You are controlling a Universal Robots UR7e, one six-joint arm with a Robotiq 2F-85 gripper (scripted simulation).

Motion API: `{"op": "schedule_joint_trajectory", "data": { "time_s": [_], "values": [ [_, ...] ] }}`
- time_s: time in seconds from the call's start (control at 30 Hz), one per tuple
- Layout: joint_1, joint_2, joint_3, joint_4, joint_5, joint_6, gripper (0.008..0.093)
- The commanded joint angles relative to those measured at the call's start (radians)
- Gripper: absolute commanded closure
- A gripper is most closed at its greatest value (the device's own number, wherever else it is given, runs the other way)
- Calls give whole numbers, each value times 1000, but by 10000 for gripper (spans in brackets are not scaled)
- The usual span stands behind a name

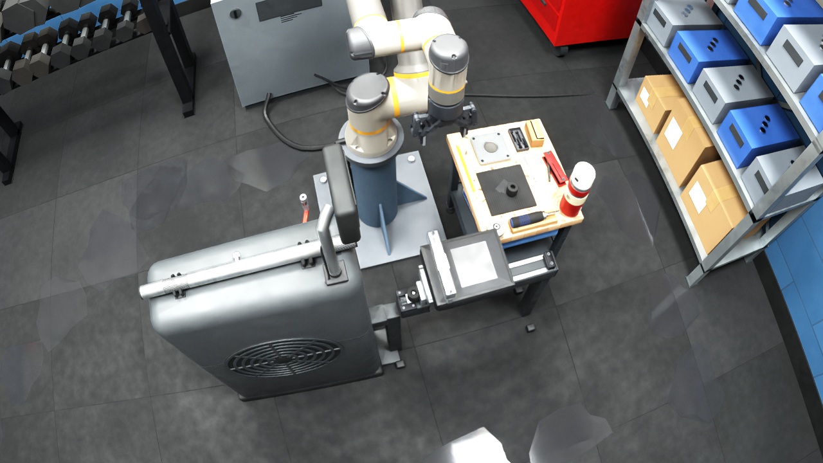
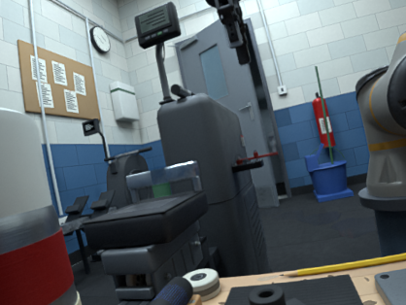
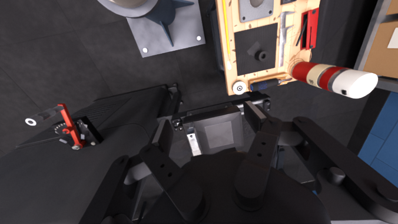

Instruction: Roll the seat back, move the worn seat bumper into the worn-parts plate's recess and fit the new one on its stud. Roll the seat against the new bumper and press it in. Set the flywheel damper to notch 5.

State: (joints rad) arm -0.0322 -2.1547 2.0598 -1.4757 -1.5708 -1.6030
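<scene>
The worn seat bumper (image 1: 412, 297) is partly hidden on its stud block at the rail's front end, between the seat (image 1: 469, 265) and the grey flywheel housing (image 1: 259, 311). The seat sits close to that block on the rail. The new bumper (image 1: 511, 188) stands on a black mat on the wooden work table, and the grey worn-parts plate (image 1: 490, 149) with its round recess lies behind the mat. The red damper lever (image 3: 69, 125) sits on the housing's side by its notch scale. My gripper (image 1: 442, 122) hangs open and empty high above the floor, beside the table's rear corner.
Behind the table stands a red cabinet, and right of the table a shelf of boxes (image 1: 742, 115). A red-and-white spray can, a screwdriver (image 1: 532, 219), a pencil and small tools share the table. The arm's pedestal (image 1: 374, 184) stands left of it. A small black block (image 1: 530, 327) lies on the floor.
</scene>
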Motion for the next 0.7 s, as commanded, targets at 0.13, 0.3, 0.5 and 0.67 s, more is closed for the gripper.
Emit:
{"op": "schedule_joint_trajectory", "data": {
  "time_s": [0.13, 0.3, 0.5, 0.67],
  "values": [
    [0, 0, -1, 0, 0, 0, 80],
    [0, 0, -1, 0, 0, 0, 180],
    [0, 0, -1, -1, 0, 0, 300],
    [0, 0, -1, -1, 0, 0, 400]
  ]
}}
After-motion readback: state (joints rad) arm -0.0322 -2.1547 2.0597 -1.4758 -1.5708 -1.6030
